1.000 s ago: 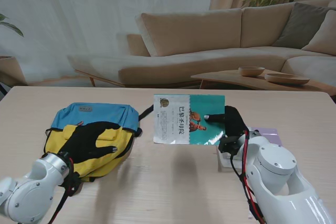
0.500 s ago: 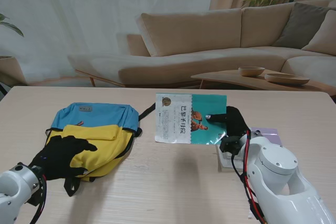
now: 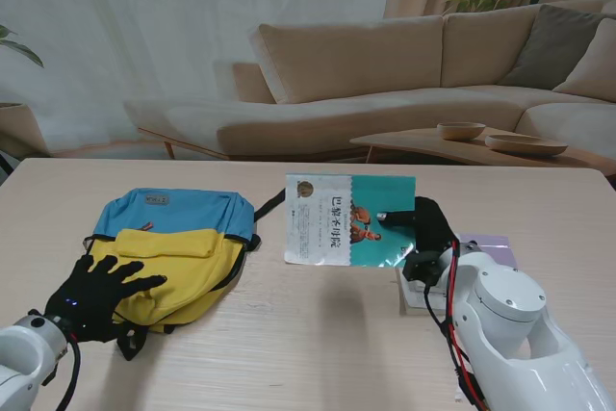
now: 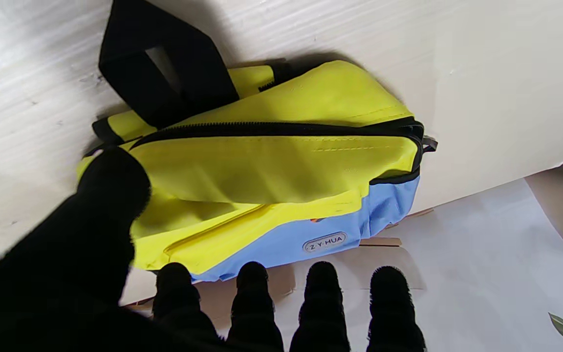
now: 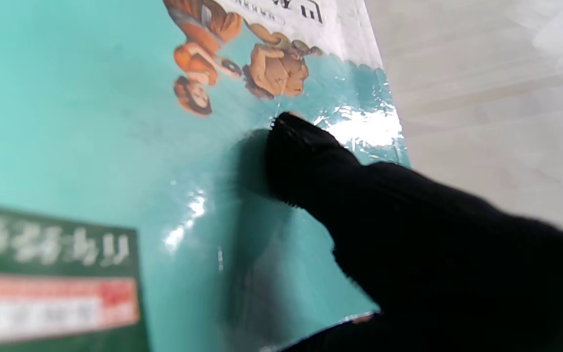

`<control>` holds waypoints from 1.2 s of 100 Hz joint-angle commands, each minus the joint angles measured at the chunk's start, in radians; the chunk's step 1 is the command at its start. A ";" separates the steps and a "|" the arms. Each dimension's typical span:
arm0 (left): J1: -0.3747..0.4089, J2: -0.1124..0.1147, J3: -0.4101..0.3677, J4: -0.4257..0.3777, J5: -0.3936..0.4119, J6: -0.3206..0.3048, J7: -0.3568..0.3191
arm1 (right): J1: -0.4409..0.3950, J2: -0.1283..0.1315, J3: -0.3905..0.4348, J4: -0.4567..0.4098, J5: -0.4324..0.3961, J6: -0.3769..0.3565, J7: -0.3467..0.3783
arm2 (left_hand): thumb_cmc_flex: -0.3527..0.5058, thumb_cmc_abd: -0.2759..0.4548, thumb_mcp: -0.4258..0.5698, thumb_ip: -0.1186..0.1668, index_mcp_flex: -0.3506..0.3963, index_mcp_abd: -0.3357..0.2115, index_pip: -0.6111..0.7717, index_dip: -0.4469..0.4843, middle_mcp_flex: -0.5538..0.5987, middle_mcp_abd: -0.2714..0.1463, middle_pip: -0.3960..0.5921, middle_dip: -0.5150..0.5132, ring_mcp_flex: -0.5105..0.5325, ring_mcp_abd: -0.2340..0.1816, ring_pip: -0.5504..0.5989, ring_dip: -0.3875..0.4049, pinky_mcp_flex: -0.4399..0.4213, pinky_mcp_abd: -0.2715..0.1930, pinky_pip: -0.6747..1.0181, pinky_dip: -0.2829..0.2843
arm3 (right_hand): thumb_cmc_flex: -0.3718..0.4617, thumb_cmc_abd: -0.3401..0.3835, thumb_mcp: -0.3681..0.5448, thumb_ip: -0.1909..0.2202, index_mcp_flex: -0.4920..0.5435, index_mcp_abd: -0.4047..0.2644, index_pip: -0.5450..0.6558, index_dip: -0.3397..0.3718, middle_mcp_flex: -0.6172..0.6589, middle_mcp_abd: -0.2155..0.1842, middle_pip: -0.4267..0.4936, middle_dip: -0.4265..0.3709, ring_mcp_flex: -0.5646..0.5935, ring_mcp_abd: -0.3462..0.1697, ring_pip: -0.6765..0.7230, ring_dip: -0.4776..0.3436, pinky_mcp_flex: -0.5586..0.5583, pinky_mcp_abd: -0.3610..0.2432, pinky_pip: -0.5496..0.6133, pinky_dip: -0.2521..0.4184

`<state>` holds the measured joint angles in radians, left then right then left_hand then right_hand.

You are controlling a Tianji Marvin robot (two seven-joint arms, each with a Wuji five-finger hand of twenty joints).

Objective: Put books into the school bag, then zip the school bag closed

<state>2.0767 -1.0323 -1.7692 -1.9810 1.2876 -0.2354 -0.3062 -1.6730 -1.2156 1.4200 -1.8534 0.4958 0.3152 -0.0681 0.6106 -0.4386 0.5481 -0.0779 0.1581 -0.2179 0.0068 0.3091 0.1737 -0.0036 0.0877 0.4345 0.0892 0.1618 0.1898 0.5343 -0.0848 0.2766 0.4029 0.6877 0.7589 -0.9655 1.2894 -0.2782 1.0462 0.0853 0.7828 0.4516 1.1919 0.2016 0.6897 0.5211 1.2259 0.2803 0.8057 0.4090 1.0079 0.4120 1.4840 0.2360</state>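
Teal book (image 3: pixel 351 219) is being gripped by the right hand (image 3: pixel 426 225), while the left hand (image 3: pixel 96 286), fingers spread, is hovering at the bag's (image 3: pixel 178 238) near-left corner.

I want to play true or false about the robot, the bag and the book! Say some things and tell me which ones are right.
1. The school bag is yellow and blue. True.
2. The book is already inside the bag. False: it is held up above the table, to the right of the bag.
3. The right hand is holding the book. True: its fingers press on the teal cover.
4. The left hand is gripping the bag's zipper. False: it is open with fingers spread at the bag's near edge.
5. The book cover is red. False: it is teal and white.
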 commanded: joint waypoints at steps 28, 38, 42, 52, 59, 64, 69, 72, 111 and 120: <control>-0.023 -0.004 0.038 0.055 0.081 0.088 0.059 | -0.009 -0.010 -0.002 -0.009 0.003 -0.006 0.017 | 0.091 0.007 0.141 0.017 -0.016 0.008 -0.024 -0.122 -0.037 -0.020 -0.002 0.045 -0.012 -0.001 0.016 0.003 -0.006 0.004 -0.015 0.028 | 0.120 0.074 0.135 -0.004 0.198 -0.172 0.181 0.134 0.007 0.008 0.038 0.012 0.066 0.001 0.027 0.004 0.049 -0.004 0.028 -0.010; -0.035 -0.004 0.053 0.075 0.094 0.113 0.070 | -0.009 -0.010 -0.004 -0.008 0.004 -0.006 0.014 | 0.122 0.013 0.156 0.018 -0.016 0.013 -0.012 -0.095 -0.021 -0.028 0.034 0.051 -0.003 0.002 0.034 0.004 -0.008 0.011 0.002 0.013 | 0.121 0.074 0.136 -0.004 0.199 -0.171 0.179 0.139 0.006 0.007 0.038 0.011 0.067 -0.003 0.027 0.004 0.049 -0.003 0.029 -0.011; -0.040 -0.003 0.058 0.080 0.096 0.117 0.066 | -0.009 -0.011 -0.004 -0.009 0.005 -0.006 0.014 | 0.132 0.016 0.155 0.016 -0.019 0.014 -0.002 -0.053 -0.015 -0.031 0.056 0.037 0.000 0.004 0.040 -0.001 -0.007 0.012 0.009 -0.006 | 0.121 0.074 0.136 -0.004 0.200 -0.172 0.179 0.140 0.006 0.007 0.039 0.011 0.067 -0.001 0.026 0.004 0.049 -0.002 0.029 -0.012; -0.053 -0.002 0.072 0.099 0.114 0.131 0.077 | -0.009 -0.010 -0.004 -0.007 0.005 -0.006 0.015 | 0.153 0.021 0.169 0.016 -0.029 0.034 0.025 0.077 0.010 -0.037 0.131 0.030 0.021 0.006 0.060 0.000 -0.008 0.017 0.052 -0.025 | 0.121 0.074 0.136 -0.004 0.201 -0.172 0.179 0.144 0.005 0.008 0.039 0.011 0.067 -0.003 0.026 0.004 0.049 -0.002 0.028 -0.012; -0.063 -0.001 0.083 0.112 0.113 0.142 0.086 | -0.009 -0.011 -0.004 -0.007 0.006 -0.004 0.013 | 0.166 0.025 0.175 0.014 -0.030 0.047 0.050 0.143 0.026 -0.064 0.191 0.037 0.030 0.010 0.072 0.002 -0.007 0.023 0.063 -0.040 | 0.121 0.074 0.136 -0.004 0.202 -0.172 0.178 0.146 0.005 0.008 0.040 0.012 0.067 -0.003 0.027 0.004 0.049 -0.001 0.028 -0.013; -0.069 -0.001 0.088 0.119 0.113 0.144 0.090 | -0.010 -0.011 -0.004 -0.007 0.006 -0.005 0.012 | 0.172 0.032 0.173 0.012 -0.026 0.059 0.074 0.170 0.038 -0.083 0.222 0.039 0.034 0.011 0.079 0.003 -0.006 0.024 0.068 -0.045 | 0.121 0.074 0.136 -0.004 0.202 -0.171 0.178 0.148 0.004 0.009 0.041 0.011 0.066 0.001 0.025 0.003 0.049 0.001 0.029 -0.013; -0.075 0.000 0.091 0.126 0.115 0.145 0.095 | -0.009 -0.011 -0.004 -0.006 0.005 -0.006 0.013 | 0.173 0.035 0.173 0.011 -0.020 0.059 0.139 0.204 0.055 -0.090 0.238 0.030 0.051 0.020 0.103 0.014 -0.006 0.025 0.078 -0.050 | 0.121 0.074 0.136 -0.004 0.202 -0.172 0.178 0.150 0.004 0.007 0.041 0.011 0.066 0.000 0.025 0.003 0.047 -0.001 0.028 -0.014; -0.079 0.000 0.094 0.132 0.116 0.148 0.098 | -0.009 -0.011 -0.005 -0.005 0.005 -0.007 0.014 | 0.180 0.041 0.171 0.010 -0.016 0.062 0.183 0.214 0.064 -0.087 0.246 0.027 0.052 0.022 0.108 0.013 -0.006 0.025 0.081 -0.056 | 0.121 0.075 0.136 -0.004 0.202 -0.172 0.177 0.150 0.004 0.007 0.041 0.011 0.067 0.000 0.025 0.003 0.047 -0.002 0.028 -0.014; -0.124 -0.002 0.129 0.188 0.064 0.193 0.157 | -0.007 -0.010 -0.003 -0.002 0.006 -0.009 0.017 | 0.477 0.125 -0.196 -0.021 0.228 0.060 0.955 0.391 0.202 0.043 0.332 0.077 0.115 0.049 0.184 0.029 -0.009 0.059 0.165 -0.089 | 0.121 0.075 0.136 -0.005 0.205 -0.171 0.175 0.159 0.003 0.007 0.043 0.008 0.066 -0.001 0.024 0.002 0.047 0.000 0.027 -0.017; -0.126 -0.005 0.130 0.186 0.040 0.198 0.181 | -0.006 -0.010 -0.003 -0.001 0.004 -0.009 0.018 | 0.515 0.171 -0.288 -0.003 0.274 0.054 0.976 0.412 0.227 0.046 0.337 0.075 0.138 0.056 0.195 0.032 -0.009 0.065 0.186 -0.094 | 0.122 0.075 0.136 -0.004 0.206 -0.171 0.175 0.160 0.002 0.008 0.043 0.008 0.066 -0.001 0.024 0.002 0.046 -0.001 0.028 -0.017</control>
<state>1.9454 -1.0300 -1.6378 -1.7866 1.3457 -0.0449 -0.1229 -1.6759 -1.2161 1.4196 -1.8488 0.5004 0.3115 -0.0674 1.0462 -0.3297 0.3082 -0.0911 0.3815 -0.1351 0.9084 0.6728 0.3846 0.0225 0.4120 0.5011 0.2086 0.1918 0.3676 0.5516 -0.0772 0.3034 0.5494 0.6139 0.7588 -0.9655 1.2894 -0.2782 1.0462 0.0871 0.7822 0.4870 1.1915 0.2028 0.7004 0.5211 1.2259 0.2815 0.8057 0.4090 1.0079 0.4135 1.4841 0.2326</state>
